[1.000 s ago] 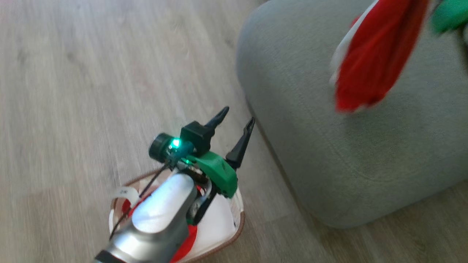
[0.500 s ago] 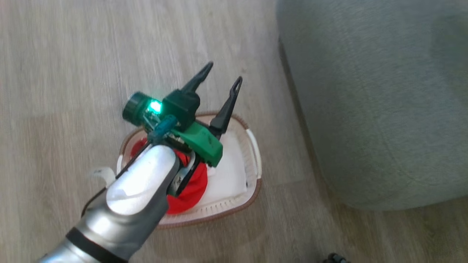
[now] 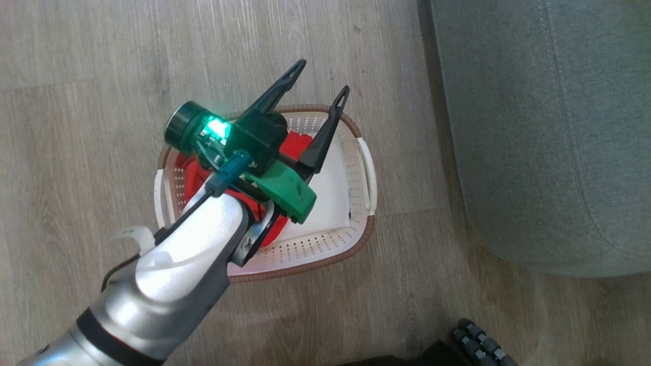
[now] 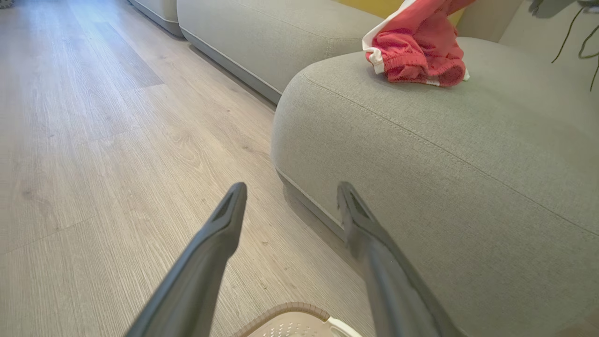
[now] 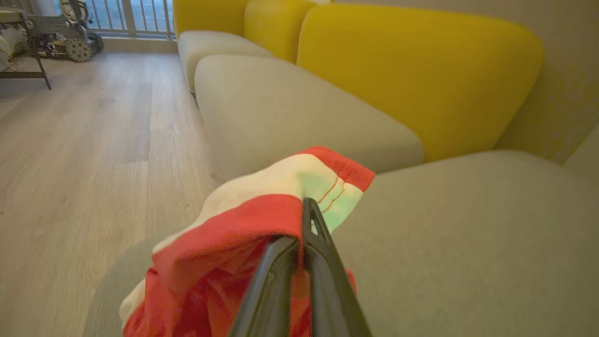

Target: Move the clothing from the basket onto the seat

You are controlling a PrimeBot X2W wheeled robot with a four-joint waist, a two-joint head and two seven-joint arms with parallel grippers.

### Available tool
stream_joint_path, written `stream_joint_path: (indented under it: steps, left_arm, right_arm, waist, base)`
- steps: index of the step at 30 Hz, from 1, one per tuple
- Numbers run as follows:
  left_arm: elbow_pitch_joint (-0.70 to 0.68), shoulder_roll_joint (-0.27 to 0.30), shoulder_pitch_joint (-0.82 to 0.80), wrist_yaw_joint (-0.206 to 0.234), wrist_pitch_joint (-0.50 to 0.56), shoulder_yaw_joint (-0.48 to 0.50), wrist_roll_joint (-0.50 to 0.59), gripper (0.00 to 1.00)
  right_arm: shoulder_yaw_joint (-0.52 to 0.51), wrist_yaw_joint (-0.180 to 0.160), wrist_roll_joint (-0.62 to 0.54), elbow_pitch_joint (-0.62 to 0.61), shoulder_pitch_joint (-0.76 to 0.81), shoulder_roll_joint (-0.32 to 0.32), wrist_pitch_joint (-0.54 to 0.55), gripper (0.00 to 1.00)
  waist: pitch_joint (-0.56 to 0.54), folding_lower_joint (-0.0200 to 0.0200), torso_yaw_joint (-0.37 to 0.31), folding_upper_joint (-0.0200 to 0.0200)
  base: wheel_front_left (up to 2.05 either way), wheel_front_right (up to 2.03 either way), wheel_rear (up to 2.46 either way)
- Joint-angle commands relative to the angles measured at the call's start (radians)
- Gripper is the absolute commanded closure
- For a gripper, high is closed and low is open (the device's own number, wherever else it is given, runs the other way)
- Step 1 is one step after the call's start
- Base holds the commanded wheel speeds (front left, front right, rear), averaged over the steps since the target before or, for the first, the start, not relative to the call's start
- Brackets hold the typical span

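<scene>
The white perforated basket [image 3: 356, 231] with a brown rim stands on the wood floor, left of the grey-green seat [image 3: 549, 127]. Red clothing [image 3: 297, 143] and a white piece [image 3: 325, 201] lie inside it. My left gripper [image 3: 322, 77] hovers over the basket's far rim, open and holding nothing; its wrist view shows the fingers [image 4: 224, 220] spread above the basket rim [image 4: 285, 310]. My right gripper [image 5: 306, 206] is shut on a red and white garment [image 5: 252, 220] above the seat [image 5: 468, 234]. The garment's lower end [image 4: 416, 51] rests on the seat cushion [image 4: 421, 154].
Yellow back cushions [image 5: 412, 70] stand behind the seat. More sofa sections [image 4: 262, 42] run along the floor beyond it. A wheeled cart [image 5: 61, 32] sits far off by a window. A dark part of my base [image 3: 478, 345] shows at the bottom.
The head camera has swung down and left: the basket now shows whole, and the hanging red garment has left that view. My left gripper stays open over the basket.
</scene>
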Motion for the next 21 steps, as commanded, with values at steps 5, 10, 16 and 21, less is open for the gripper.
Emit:
stream_joint_path:
  steps: [5, 10, 16, 21]
  left_arm:
    - [-0.051, 0.039, -0.006, 0.013, 0.012, 0.019, 0.005, 0.00]
    - [-0.061, 0.052, 0.010, 0.021, 0.013, 0.018, 0.002, 0.00]
    - [-0.065, 0.063, 0.030, 0.035, -0.001, 0.027, -0.009, 0.00]
    - [-0.059, 0.063, 0.052, 0.043, -0.022, 0.038, -0.027, 0.00]
  right_arm:
    - [-0.048, 0.000, -0.031, 0.035, 0.045, 0.047, -0.012, 1.00]
    - [-0.073, 0.000, -0.068, 0.053, 0.087, 0.074, -0.013, 0.27]
    - [-0.049, 0.000, -0.077, 0.021, 0.137, 0.112, -0.013, 0.00]
    - [0.020, 0.000, -0.040, -0.017, 0.184, 0.121, -0.013, 0.00]
  waist:
    - [0.011, -0.0003, -0.012, 0.0001]
    - [0.009, -0.0003, -0.016, 0.0001]
    - [-0.020, -0.0003, -0.027, 0.0001]
    - [-0.063, -0.0003, -0.033, 0.0001]
  base:
    - [0.00, 0.00, 0.00]
    - [0.00, 0.00, 0.00]
    - [0.00, 0.00, 0.00]
    - [0.00, 0.00, 0.00]
